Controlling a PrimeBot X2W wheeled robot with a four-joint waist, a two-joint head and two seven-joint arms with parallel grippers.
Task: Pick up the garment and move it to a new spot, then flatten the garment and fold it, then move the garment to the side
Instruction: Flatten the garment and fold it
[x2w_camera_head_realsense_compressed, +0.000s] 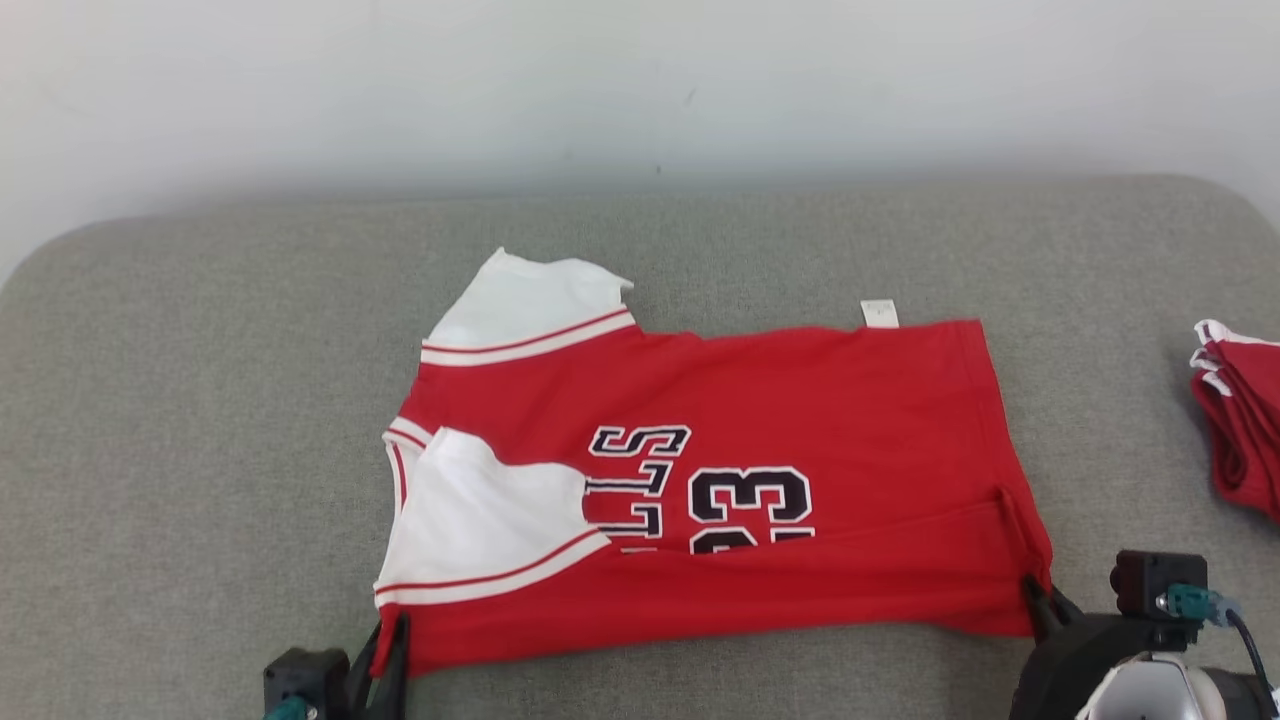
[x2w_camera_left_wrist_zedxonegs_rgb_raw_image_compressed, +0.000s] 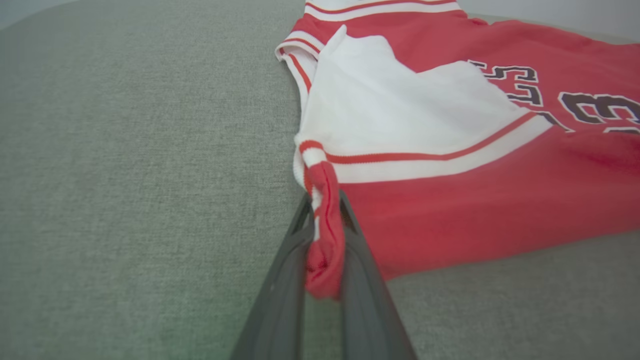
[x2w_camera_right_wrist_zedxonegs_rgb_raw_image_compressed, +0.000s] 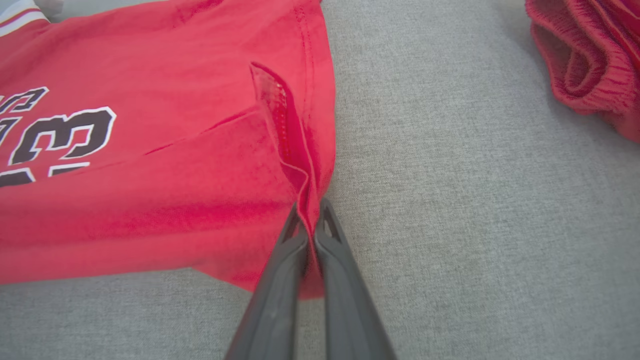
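Head view: one red basketball jersey (x2w_camera_head_realsense_compressed: 760, 400) lies flat on a grey padded surface (x2w_camera_head_realsense_compressed: 200, 400), in the middle and toward its near edge. The neck end points to the surface's left edge and the hem to its right edge. It has two white sleeves, one on the far side (x2w_camera_head_realsense_compressed: 530, 300) and one on the near side (x2w_camera_head_realsense_compressed: 480, 510). Black numerals and letters edged in white are partly covered by a band of red cloth turned over along the near side. One small white label (x2w_camera_head_realsense_compressed: 879, 313) sticks out at the far edge.

There are two grippers, both at the near edge. The left gripper (x2w_camera_head_realsense_compressed: 395, 640) is clamped on the near left corner, just below the near sleeve; the left wrist view shows a bunched roll of red and white trim pinched between its dark fingers. The right gripper (x2w_camera_head_realsense_compressed: 1040, 600) is clamped on the near right corner, and the right wrist view shows the doubled hem seam squeezed between its fingers.

One other bundle of crumpled red cloth (x2w_camera_head_realsense_compressed: 1240, 420) sits at the right edge, well apart from the jersey.

The jersey looks light, soft and limp, so it will likely sag between two held points and crease easily. It does not look fragile or slippery. The two near corners, where cloth is already doubled, seem the best places to grip it.
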